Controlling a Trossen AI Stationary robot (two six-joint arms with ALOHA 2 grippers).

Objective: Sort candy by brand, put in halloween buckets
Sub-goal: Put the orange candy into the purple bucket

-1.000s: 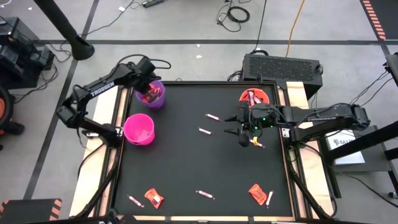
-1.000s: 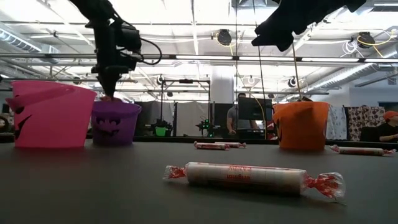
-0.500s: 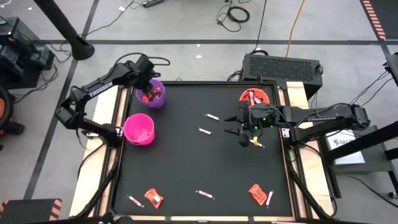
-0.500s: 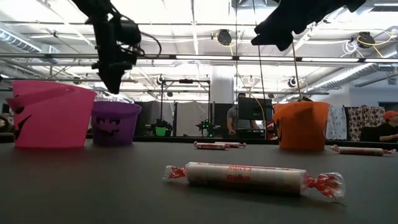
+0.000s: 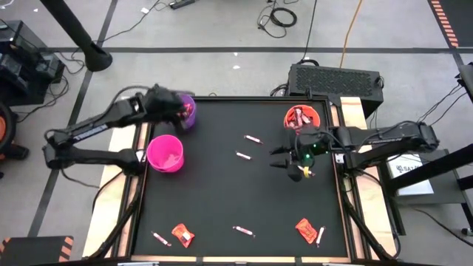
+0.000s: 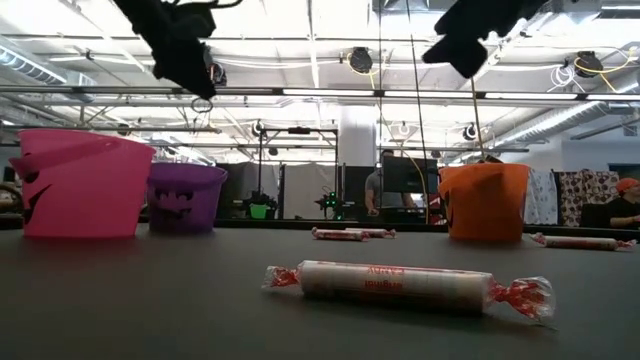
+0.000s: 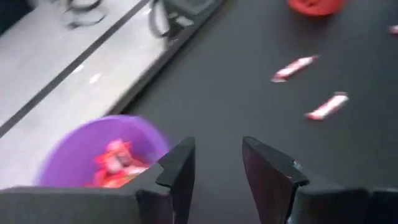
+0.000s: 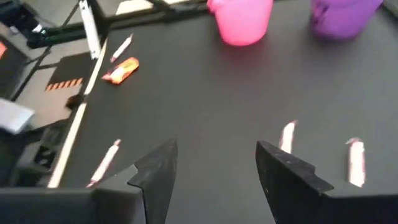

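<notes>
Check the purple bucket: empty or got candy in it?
Not empty. The purple bucket stands upright with red wrapped candy inside, seen past the open left gripper.

purple bucket (image 5: 186, 111): red candy inside | pink bucket (image 5: 164, 153) | orange bucket (image 5: 302, 116)

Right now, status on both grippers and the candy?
Left gripper open, empty, by purple bucket holding red candy. Right gripper open, empty, above table. Loose candy sticks scattered; nothing in the way.
</notes>
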